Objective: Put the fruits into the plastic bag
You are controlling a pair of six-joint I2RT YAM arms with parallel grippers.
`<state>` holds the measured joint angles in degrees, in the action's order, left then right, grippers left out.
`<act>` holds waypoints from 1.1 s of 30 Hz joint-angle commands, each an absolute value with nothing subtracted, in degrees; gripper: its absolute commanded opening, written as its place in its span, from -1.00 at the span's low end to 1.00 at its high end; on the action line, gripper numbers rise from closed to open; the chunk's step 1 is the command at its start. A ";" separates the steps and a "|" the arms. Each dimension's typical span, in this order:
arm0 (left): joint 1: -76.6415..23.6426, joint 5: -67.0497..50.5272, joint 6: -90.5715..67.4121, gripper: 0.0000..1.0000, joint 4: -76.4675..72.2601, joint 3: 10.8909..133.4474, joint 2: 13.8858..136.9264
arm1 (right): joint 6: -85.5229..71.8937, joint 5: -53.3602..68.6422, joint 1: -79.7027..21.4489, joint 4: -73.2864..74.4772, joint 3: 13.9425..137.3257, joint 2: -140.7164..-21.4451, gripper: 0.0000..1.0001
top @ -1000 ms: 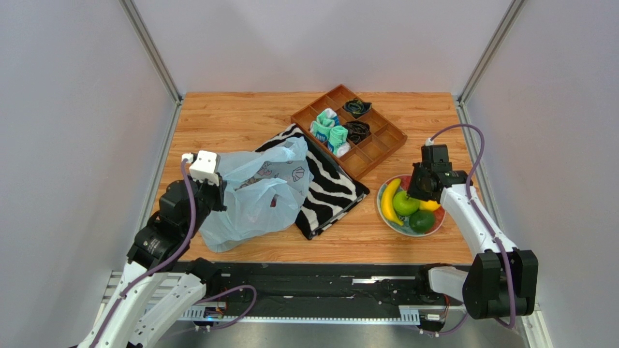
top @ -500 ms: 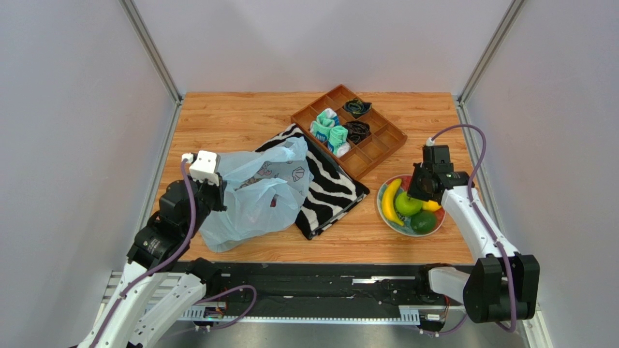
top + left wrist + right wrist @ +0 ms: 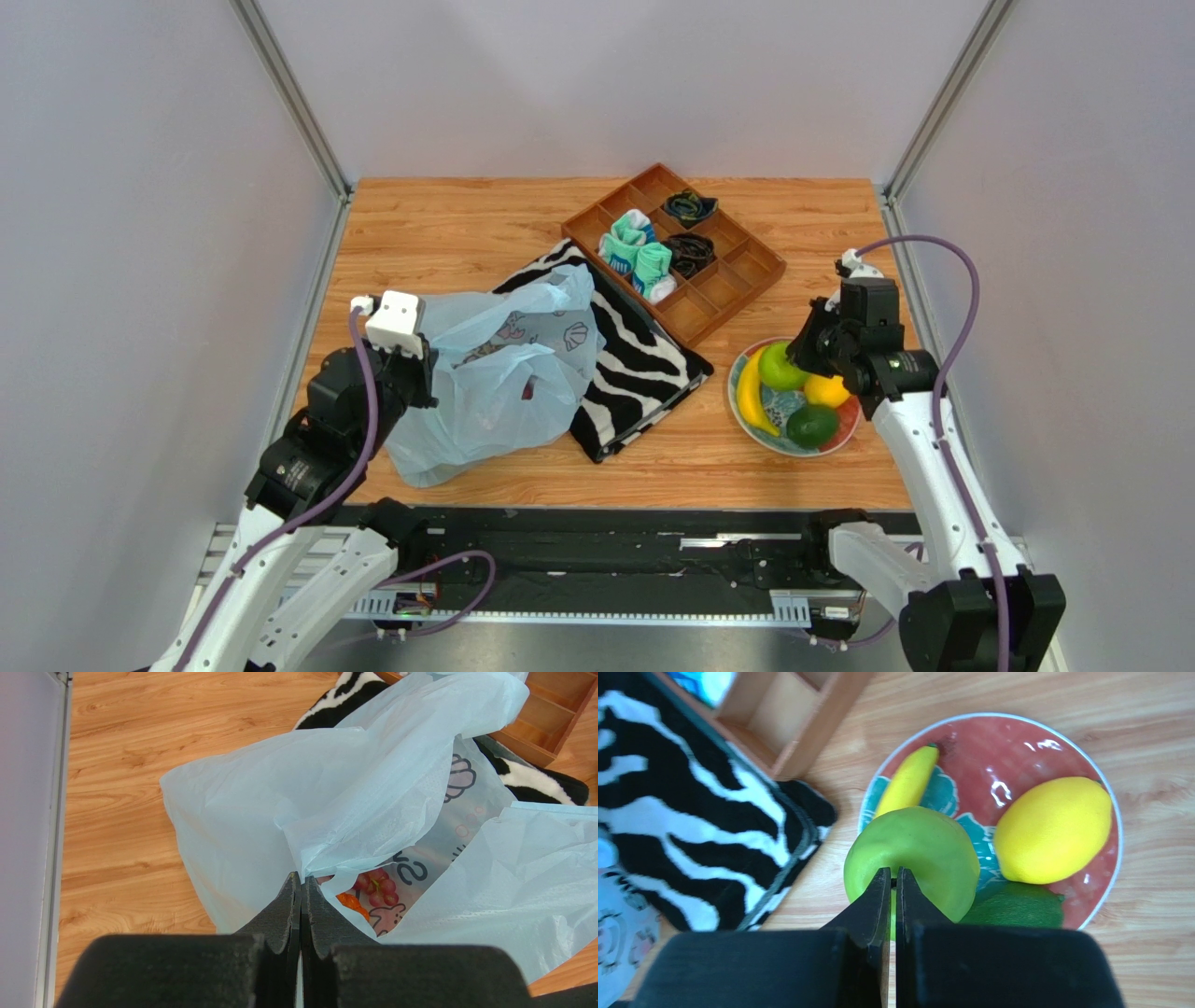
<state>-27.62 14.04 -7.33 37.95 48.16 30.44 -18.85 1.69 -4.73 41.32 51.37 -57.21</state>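
Clenching the green apple point(image 3: 920, 847) by its stem, apparently, R claw point(image 3: 894, 875) is hovering above the plate point(image 3: 1032, 745); smooth, rigid fruit, hold prob. weak.

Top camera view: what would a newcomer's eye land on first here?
The crinkly light-blue plastic bag stands out first. It sits left of centre on the wood table, partly over a zebra-striped cloth, with the left gripper pinching its edge. Next comes the bright plate of fruit at the right, where the right gripper is shut at the top of the green apple, beside a lemon and a banana.
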 commanded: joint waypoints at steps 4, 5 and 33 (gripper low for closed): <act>-27.69 13.71 -6.68 -1.00 37.09 48.52 30.50 | -26.00 12.74 -12.03 26.93 53.09 -52.12 -1.00; -27.69 13.62 -6.68 -1.00 37.00 48.52 30.50 | -26.54 13.01 -13.61 25.59 53.09 -53.34 -1.00; -27.69 13.18 -6.68 -1.00 37.00 48.43 31.02 | -25.66 17.66 -49.47 10.28 80.15 -93.42 -1.00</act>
<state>-27.62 13.74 -7.31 37.93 48.16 30.83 -25.69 14.33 -47.22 12.64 76.34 -89.12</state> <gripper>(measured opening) 0.007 0.015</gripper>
